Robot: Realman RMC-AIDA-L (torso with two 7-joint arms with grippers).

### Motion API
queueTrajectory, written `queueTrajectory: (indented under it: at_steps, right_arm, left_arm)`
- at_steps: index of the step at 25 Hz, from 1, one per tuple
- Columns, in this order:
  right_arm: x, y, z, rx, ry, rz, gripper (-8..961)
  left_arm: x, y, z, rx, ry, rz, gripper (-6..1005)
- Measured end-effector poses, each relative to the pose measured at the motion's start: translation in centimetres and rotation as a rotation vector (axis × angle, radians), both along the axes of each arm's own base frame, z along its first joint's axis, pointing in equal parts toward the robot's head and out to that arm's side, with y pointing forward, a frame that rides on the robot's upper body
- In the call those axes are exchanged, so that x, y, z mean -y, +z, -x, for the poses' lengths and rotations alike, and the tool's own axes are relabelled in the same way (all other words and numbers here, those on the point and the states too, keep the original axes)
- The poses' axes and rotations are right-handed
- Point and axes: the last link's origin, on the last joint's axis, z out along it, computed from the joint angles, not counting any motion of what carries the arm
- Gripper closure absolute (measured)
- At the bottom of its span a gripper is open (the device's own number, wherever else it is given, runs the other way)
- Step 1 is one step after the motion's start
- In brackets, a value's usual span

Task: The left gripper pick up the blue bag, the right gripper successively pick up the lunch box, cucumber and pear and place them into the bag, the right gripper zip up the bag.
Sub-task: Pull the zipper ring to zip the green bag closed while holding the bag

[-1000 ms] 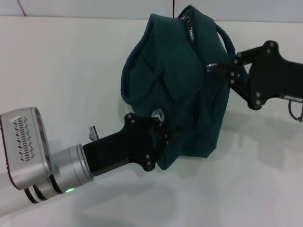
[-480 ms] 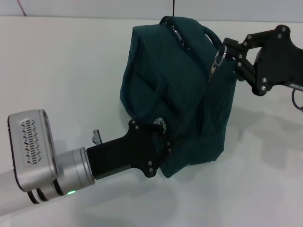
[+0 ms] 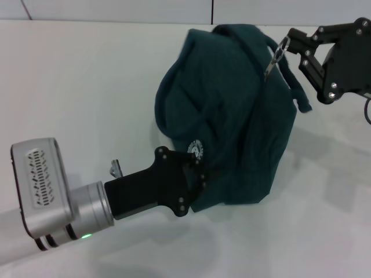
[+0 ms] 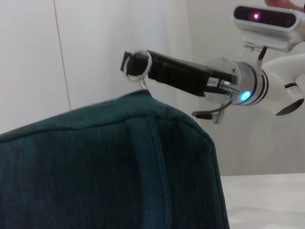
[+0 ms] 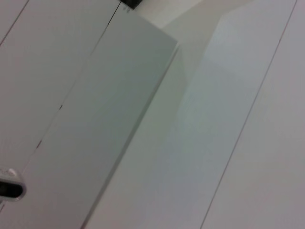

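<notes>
Teal blue bag (image 3: 232, 110) between left hand (image 3: 194, 185) and, seemingly ring-pinching, right hand (image 3: 288, 43)

The head camera is looking forward and down from above on the white table (image 3: 87, 87), seeing both arms and the blue bag (image 3: 232, 116) between them. The left wrist camera is sitting very near the blue bag (image 4: 95, 167) and is facing across it to the right gripper (image 4: 136, 64), which the head view is also showing (image 3: 288, 43). The right wrist camera is facing only pale wall panels (image 5: 143, 119).
</notes>
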Motion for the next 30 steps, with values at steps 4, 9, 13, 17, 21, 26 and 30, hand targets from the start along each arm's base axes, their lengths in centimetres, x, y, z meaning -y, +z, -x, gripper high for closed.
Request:
queueTrajectory:
  at_steps: [4, 9, 13, 17, 21, 26, 30]
  right_arm:
    - [0.4, -0.2, 0.3, -0.020, 0.038, -0.038, 933]
    - [0.9, -1.1, 0.8, 0.003, 0.088, -0.056, 933]
    - [0.9, -1.4, 1.2, 0.005, 0.101, -0.048, 935]
    - [0.9, -1.5, 1.1, 0.009, 0.097, -0.046, 936]
    - [0.9, -1.6, 1.1, 0.013, 0.097, -0.043, 937]
    - [1.1, -1.5, 0.9, 0.008, 0.092, -0.042, 937]
    - [1.1, -1.5, 0.7, 0.001, 0.081, -0.037, 936]
  left_arm:
    - [0.2, 0.6, 0.8, 0.021, 0.050, -0.064, 933]
    - [0.2, 1.5, 1.4, 0.075, 0.123, -0.137, 929]
    - [0.5, 2.1, 1.6, 0.116, 0.151, -0.170, 925]
    - [1.0, 2.7, 1.2, 0.166, 0.127, -0.177, 855]
    - [1.5, 3.3, 0.5, 0.227, 0.087, -0.174, 718]
    - [0.6, 3.5, -0.4, 0.263, 0.074, -0.151, 510]
    - [-0.4, 3.4, -1.1, 0.270, 0.072, -0.123, 355]
